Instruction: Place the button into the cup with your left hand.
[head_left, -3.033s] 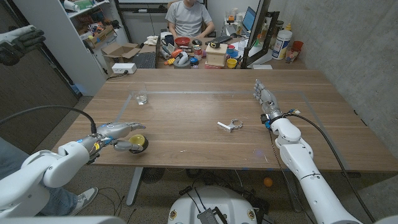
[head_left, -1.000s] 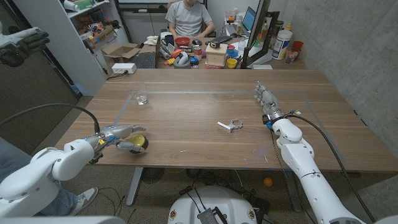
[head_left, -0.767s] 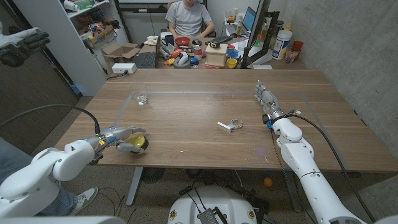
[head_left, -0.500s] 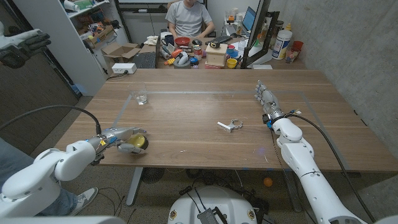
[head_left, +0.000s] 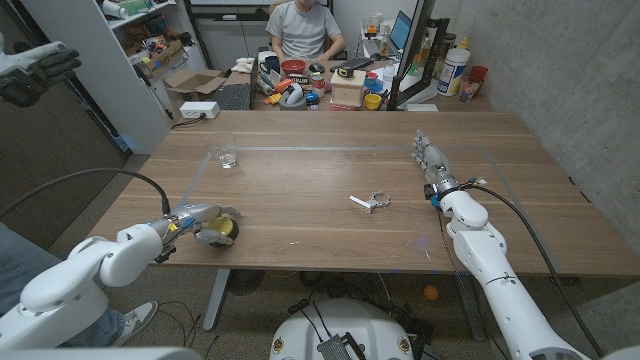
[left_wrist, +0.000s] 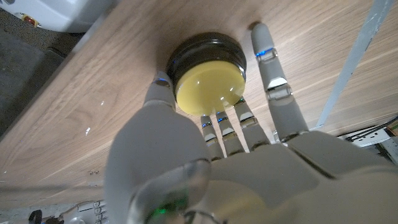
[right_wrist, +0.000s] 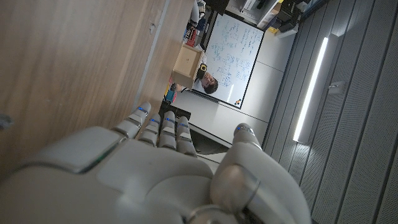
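Note:
The button (head_left: 221, 231), a yellow cap on a black base, stands near the table's front left edge. My left hand (head_left: 196, 216) reaches over it from the left. In the left wrist view the button (left_wrist: 208, 73) sits on the wood with my thumb against one side of the base, a straight finger (left_wrist: 271, 68) along the other side and the remaining fingers curled onto the yellow cap. The cup (head_left: 229, 158), small and clear, stands far back on the left. My right hand (head_left: 429, 159) stands at the far right, fingers straight and holding nothing.
A small metal piece (head_left: 369, 202) lies near the table's middle. A person (head_left: 303, 28) sits behind the far edge at a cluttered desk. A white shelf unit (head_left: 110, 60) stands off the table's left side.
My left arm has slid a little to the right and the hand has settled lower around the button. The button stays in place. The right hand has moved slightly to the right.

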